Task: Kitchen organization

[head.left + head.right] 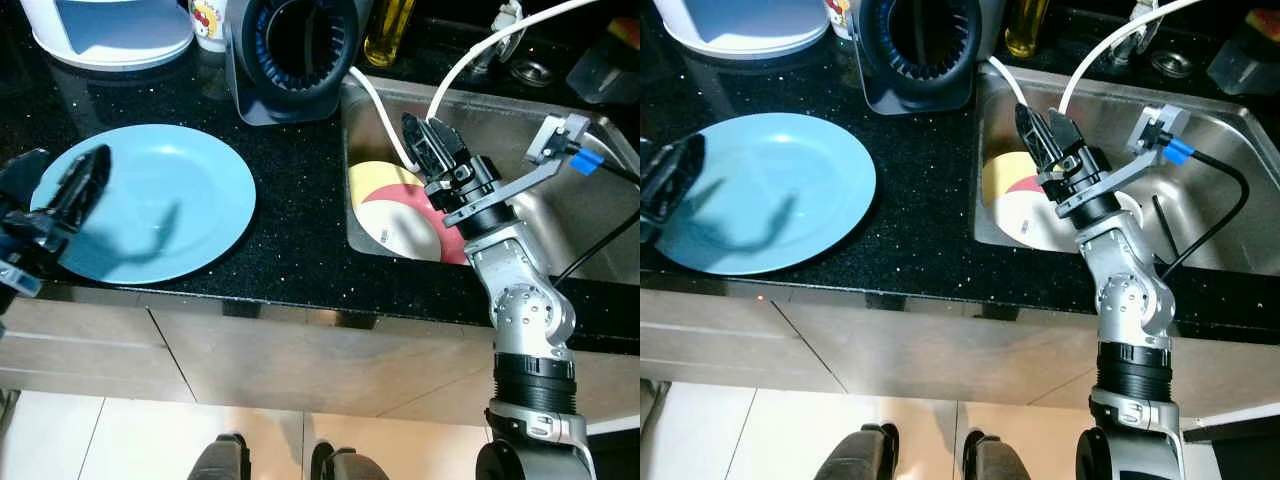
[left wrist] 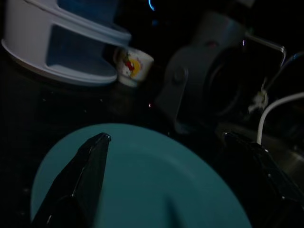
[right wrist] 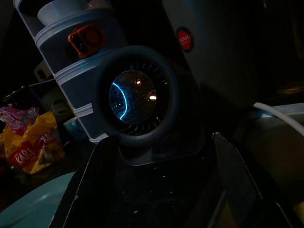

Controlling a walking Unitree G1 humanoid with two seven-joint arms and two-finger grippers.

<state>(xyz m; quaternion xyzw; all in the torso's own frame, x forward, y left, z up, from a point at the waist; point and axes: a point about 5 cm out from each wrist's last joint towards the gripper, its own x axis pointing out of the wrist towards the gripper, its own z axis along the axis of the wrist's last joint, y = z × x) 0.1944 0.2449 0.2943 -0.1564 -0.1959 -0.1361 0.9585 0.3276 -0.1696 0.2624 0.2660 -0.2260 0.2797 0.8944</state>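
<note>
A light blue plate (image 1: 160,200) lies flat on the black speckled counter (image 1: 290,250), left of the sink. My left gripper (image 1: 75,185) hovers over the plate's left rim, open; in the left wrist view its fingers (image 2: 90,166) stand wide apart with the plate (image 2: 152,190) below them. Stacked yellow, red and white plates lean in the steel sink (image 1: 570,230) at its left end. My right gripper (image 1: 425,130) hangs just above those plates, open and holding nothing, pointing toward the back of the counter.
A black round-mouthed appliance (image 1: 295,50) stands behind the blue plate, close to the sink's corner. White cables (image 1: 470,55) run down into the sink. A white and blue tiered rack, a cartoon mug (image 1: 207,22) and an oil bottle (image 1: 390,30) line the back.
</note>
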